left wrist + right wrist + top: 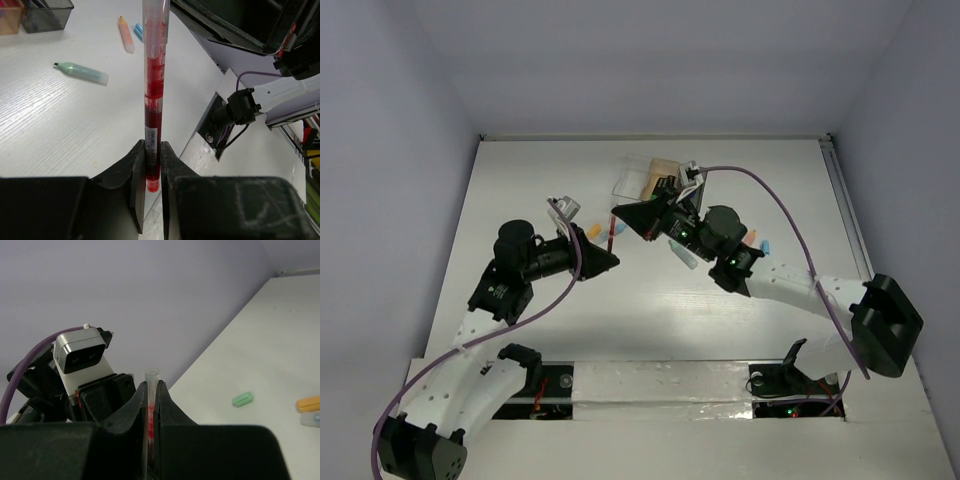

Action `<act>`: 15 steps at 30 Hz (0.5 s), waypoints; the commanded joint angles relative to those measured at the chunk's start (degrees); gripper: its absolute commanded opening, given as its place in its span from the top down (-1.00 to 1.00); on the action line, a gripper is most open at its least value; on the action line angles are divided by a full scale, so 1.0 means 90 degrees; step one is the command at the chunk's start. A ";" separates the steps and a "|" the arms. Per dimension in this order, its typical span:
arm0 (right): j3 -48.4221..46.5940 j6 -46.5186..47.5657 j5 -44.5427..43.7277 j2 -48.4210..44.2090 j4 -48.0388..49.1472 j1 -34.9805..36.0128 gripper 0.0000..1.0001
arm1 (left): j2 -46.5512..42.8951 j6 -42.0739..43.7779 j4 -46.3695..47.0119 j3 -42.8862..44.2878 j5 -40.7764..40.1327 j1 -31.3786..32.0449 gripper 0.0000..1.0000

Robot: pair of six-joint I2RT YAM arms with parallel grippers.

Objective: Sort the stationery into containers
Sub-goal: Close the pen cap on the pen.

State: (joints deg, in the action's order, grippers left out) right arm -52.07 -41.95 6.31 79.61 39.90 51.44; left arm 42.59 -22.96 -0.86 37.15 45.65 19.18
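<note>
Our left fingers (136,170) and right fingers (166,407) both clamp the red pen (154,100); a green marker (82,72) lies unsorted on the worktop (60,130).

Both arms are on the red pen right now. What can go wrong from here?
1. The left gripper and the right gripper are both shut on the same red pen. If either arm moves before the other lets go, the pen may bend, snap or twist out.
2. Each gripper holds the pen near one end, so it may tilt or slip after the release.
3. The two wrists sit very close together, so a careless retreat may knock them into each other.
</note>
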 commanded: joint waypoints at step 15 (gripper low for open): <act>0.1400 -0.0396 0.1565 0.0362 -0.0413 0.1042 1.00 | 0.0424 -0.0456 0.1736 0.1809 -0.0629 -0.0041 1.00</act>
State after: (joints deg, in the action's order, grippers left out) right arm -45.98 -43.51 1.78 77.93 48.29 52.88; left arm 46.54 -23.81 -8.47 43.81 48.90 20.27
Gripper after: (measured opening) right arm 0.065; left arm 0.084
